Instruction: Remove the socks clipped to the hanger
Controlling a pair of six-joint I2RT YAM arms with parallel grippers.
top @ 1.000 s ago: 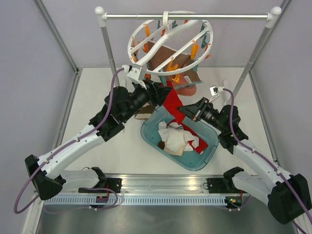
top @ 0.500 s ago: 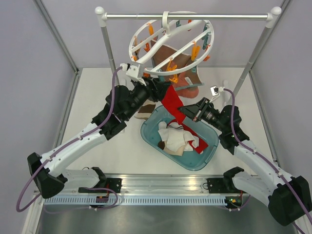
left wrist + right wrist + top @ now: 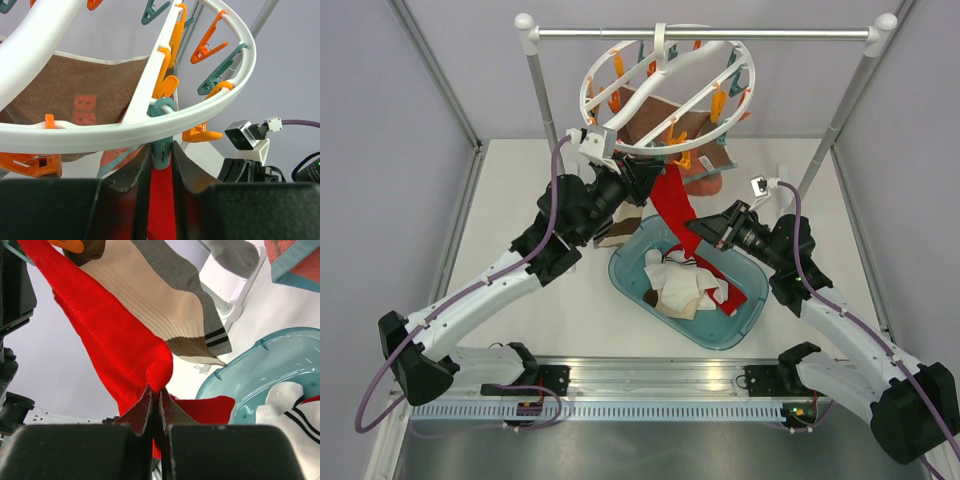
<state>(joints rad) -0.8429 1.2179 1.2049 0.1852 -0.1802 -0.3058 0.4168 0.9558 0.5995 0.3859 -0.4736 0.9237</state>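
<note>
**Basin**: teal plastic, mid-worktop, nearer the near edge. It holds loose socks, white with dark stripes among them.

**Right gripper**: over the basin's far rim. The jaws are pinched right together on a fold at the lower end of the red sock.

**Red sock**: hangs slanting from the ring down toward the basin, drawn taut between clip and pinch. Judged light, limp, stretchy and not fragile. It can be gripped anywhere along its length. The present low hold suits a downward pull, but the knit may stretch before it slips free.

**Left gripper**: beyond the basin, under the ring's near rim. The fingers are narrowly parted and press both sides of the teal clip that bites the red sock's top. I cannot tell whether the clip has opened.

**Hanger**: white ring, tilted, above the far half of the worktop. A beige sock and a grey sock hang beside the red one, and a brown cloth hangs behind.

**Rail**: along the far edge, carrying the hanger's hook.
</note>
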